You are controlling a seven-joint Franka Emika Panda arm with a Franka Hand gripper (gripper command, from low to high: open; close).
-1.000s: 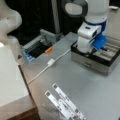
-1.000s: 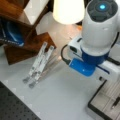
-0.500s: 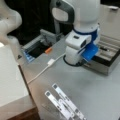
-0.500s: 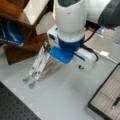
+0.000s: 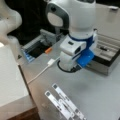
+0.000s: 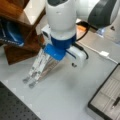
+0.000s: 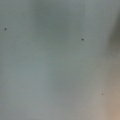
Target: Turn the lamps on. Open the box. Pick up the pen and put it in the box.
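White strips point(image 5: 65, 102), white cable point(image 5: 43, 70), perhaps orange marker point(image 5: 48, 50).

Bare grey table point(image 5: 105, 97) lies open at a front view's bottom right. The white strips point(image 5: 63, 101) block the bottom middle, and the white cable point(image 5: 46, 67) crosses to their left. The open box point(image 5: 110, 56) walls off the right. The gripper hangs open above the table.

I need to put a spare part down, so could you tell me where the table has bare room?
Bare grey table lies between the white strips and the open box. It is crowded near the white cable and under the arm; the hand is in plain view.
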